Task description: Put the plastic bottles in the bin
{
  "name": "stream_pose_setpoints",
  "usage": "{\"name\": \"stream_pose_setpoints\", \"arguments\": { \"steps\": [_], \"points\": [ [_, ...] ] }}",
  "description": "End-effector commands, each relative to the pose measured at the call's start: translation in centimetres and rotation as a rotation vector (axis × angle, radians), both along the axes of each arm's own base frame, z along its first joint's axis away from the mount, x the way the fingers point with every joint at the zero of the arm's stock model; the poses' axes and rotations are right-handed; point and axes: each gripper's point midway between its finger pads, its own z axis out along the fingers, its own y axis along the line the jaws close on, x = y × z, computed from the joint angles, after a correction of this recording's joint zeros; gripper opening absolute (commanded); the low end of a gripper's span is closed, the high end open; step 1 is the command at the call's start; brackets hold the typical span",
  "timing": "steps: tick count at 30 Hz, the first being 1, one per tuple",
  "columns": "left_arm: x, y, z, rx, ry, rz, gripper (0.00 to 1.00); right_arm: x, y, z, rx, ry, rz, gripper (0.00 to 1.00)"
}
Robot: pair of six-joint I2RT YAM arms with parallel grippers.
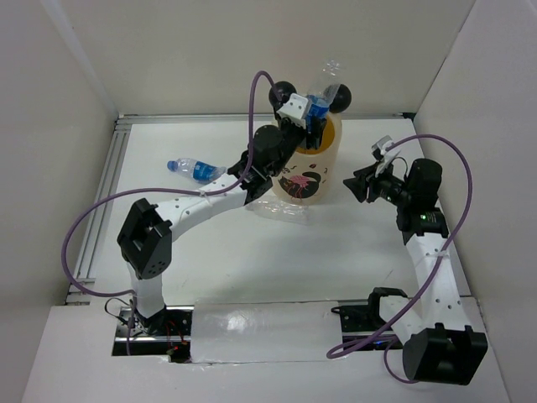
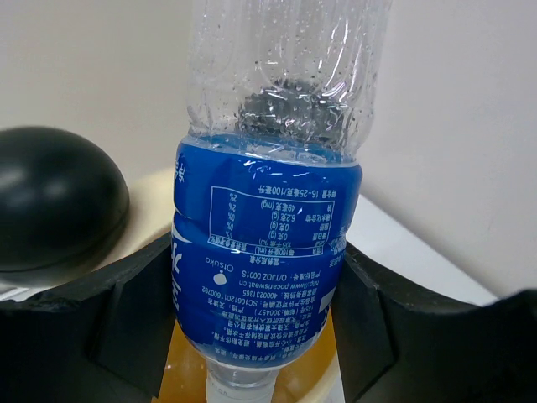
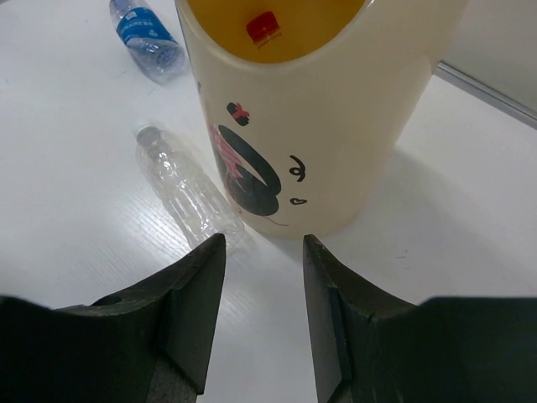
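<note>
The cream bin (image 1: 329, 164) stands at the back middle of the table, with two black ball ears on its rim. My left gripper (image 1: 314, 122) is over its mouth, shut on a clear bottle with a blue label (image 1: 324, 84), held cap down. In the left wrist view that bottle (image 2: 260, 269) sits between my fingers (image 2: 117, 327), cap just inside the yellow opening. My right gripper (image 1: 357, 183) is open and empty, just right of the bin (image 3: 336, 126). A red cap (image 3: 262, 27) shows inside the bin. A clear unlabelled bottle (image 1: 281, 210) lies at the bin's foot. Another blue-labelled bottle (image 1: 195, 170) lies left.
White walls close in the table at the back, left and right. One black ear (image 2: 50, 201) is close beside my left gripper. The clear bottle (image 3: 189, 197) and the blue-labelled one (image 3: 147, 38) also show in the right wrist view.
</note>
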Motion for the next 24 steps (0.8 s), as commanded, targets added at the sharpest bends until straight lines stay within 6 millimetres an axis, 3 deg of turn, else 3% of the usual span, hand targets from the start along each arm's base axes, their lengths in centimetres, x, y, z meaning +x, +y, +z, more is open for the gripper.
{"name": "stream_pose_setpoints", "arguments": {
  "steps": [1,4,7,13,14,16,17,23,24],
  "points": [
    [-0.3,1.2,4.6,-0.121,-0.132,0.049,0.40,-0.2,-0.2,-0.3,-0.008,-0.007,-0.009,0.50],
    [0.2,0.9,2.9,-0.110,-0.104,0.055,0.56,-0.1,-0.7,-0.5,-0.016,-0.003,-0.025,0.50],
    [0.7,0.3,1.2,-0.091,-0.074,0.052,0.60,-0.3,-0.7,-1.1,-0.021,0.012,-0.023,0.50],
    [0.8,0.0,0.4,-0.093,-0.051,0.047,0.76,-0.5,-0.9,-1.4,-0.027,0.017,-0.030,0.50],
    [0.8,0.0,0.4,-0.093,-0.051,0.047,0.83,-0.5,-0.9,-1.4,-0.027,0.017,-0.030,0.50],
    [0.9,0.0,-0.3,-0.078,-0.038,0.048,0.84,-0.8,-0.9,-1.7,-0.026,0.026,-0.029,0.50],
    [0.9,0.0,-0.3,-0.078,-0.038,0.048,0.99,-0.8,-0.9,-1.7,-0.026,0.026,-0.029,0.50],
    [0.9,0.1,-0.8,-0.072,-0.031,0.057,0.99,-1.1,-0.8,-2.0,-0.031,0.027,-0.018,0.50],
    [0.9,0.1,-0.8,-0.080,-0.026,0.055,0.99,-1.3,-0.6,-2.2,-0.026,0.037,-0.008,0.54]
  ]
}}
